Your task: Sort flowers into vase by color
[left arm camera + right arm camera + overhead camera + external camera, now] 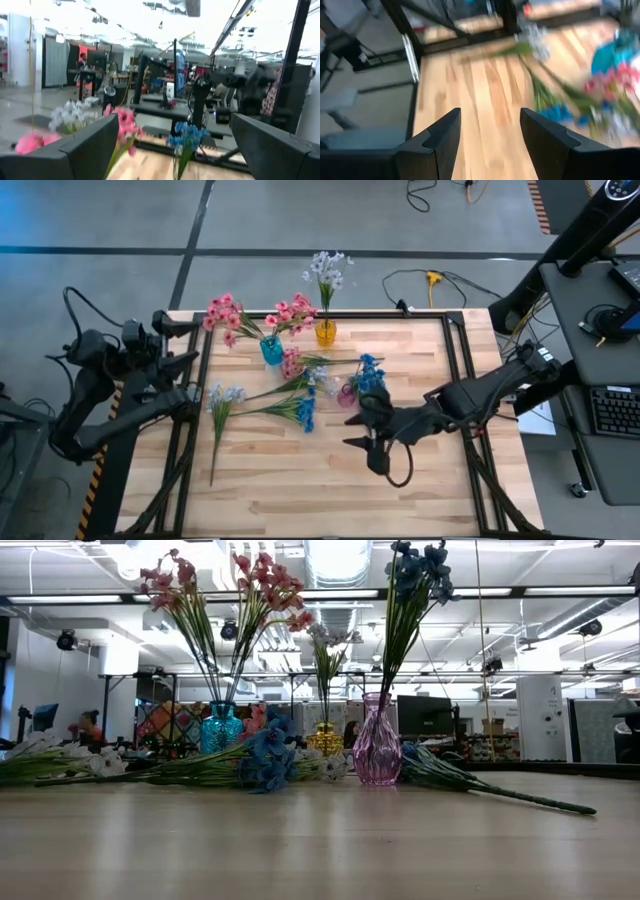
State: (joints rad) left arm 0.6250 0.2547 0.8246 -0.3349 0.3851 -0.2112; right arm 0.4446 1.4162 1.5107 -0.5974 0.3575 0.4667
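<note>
Yellow cable plug [433,279] on the floor beyond the wooden table [330,490].

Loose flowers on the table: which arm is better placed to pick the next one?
Right, probably. Its open claw hangs over the table by the blue spray; the left claw waits at the table's edge.

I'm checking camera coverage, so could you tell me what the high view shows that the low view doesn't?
Only the high view shows both arms: the right gripper open over bare wood, the left gripper at the table's left edge. Only the low view shows the vases side-on and the room behind. Both show the pink vase with blue flowers, the teal vase and the yellow vase.
</note>
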